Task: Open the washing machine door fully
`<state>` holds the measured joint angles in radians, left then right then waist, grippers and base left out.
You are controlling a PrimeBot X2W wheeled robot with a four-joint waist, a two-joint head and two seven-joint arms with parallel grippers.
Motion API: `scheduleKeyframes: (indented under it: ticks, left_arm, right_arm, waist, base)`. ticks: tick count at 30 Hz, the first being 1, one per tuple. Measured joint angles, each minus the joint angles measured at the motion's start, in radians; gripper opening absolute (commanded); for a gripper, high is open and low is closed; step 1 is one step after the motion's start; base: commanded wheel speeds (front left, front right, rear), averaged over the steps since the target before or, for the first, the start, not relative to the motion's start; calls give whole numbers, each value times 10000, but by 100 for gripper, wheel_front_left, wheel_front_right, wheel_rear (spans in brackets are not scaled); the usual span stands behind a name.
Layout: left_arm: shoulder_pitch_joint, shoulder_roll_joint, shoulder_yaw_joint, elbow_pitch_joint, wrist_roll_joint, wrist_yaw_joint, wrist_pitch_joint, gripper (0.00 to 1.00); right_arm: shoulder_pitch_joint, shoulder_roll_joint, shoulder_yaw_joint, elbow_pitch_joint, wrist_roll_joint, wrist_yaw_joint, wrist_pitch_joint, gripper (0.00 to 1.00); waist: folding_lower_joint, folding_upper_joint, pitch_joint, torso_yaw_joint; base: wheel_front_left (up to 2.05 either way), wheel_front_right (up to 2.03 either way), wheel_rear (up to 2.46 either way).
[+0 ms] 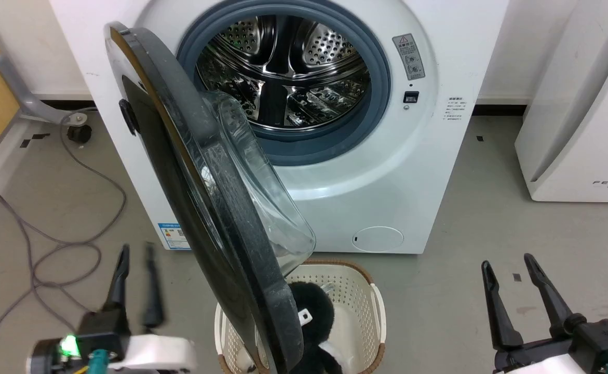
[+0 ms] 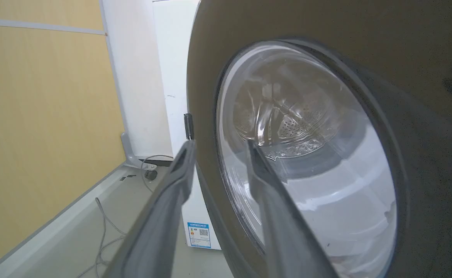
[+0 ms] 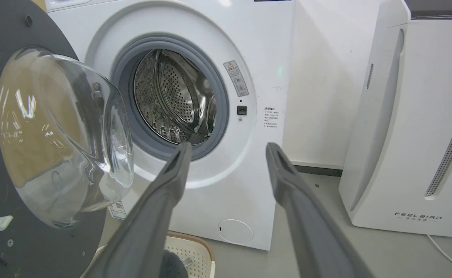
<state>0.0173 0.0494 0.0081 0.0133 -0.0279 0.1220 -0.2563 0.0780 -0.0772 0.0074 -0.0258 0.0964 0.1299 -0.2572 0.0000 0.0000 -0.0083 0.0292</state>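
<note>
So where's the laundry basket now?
The laundry basket sits bottom centre in the head view, on the floor before the washing machine, its left part hidden behind the open washing machine door.

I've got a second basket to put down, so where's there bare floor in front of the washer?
Freest: the grey floor between the white front-loading washing machine, the tall white appliance and the right gripper. Crowded: the cream perforated basket sits under the round black glass-centred door, and grey cables loop across the floor by the left gripper.

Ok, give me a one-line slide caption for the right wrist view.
Open right gripper faces the washing machine, its door swung out, drum exposed.
</note>
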Motion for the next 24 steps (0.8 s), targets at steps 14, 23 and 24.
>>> scheduleKeyframes:
  ticks: [14, 23, 24]
  left_arm:
    - [-1000, 31, -132, -3032, -38, -48, -10, 0]
    - [-1434, 15, -1584, -4343, -232, -585, -12, 0]
    - [-1438, 8, -1816, -4408, -282, -650, -12, 0]
  right_arm:
    - [169, 165, -165, 2, -167, 0, 0, 100]
    - [178, 196, -173, 58, -178, 0, 0, 100]
    - [182, 198, -171, 73, -178, 0, 0, 100]
  waist:
    - [1, 0, -66, 86]
    - [1, 0, -98, 106]
    - [1, 0, -109, 117]
  base:
    - [0, 0, 0]
    - [0, 0, 0]
    - [0, 0, 0]
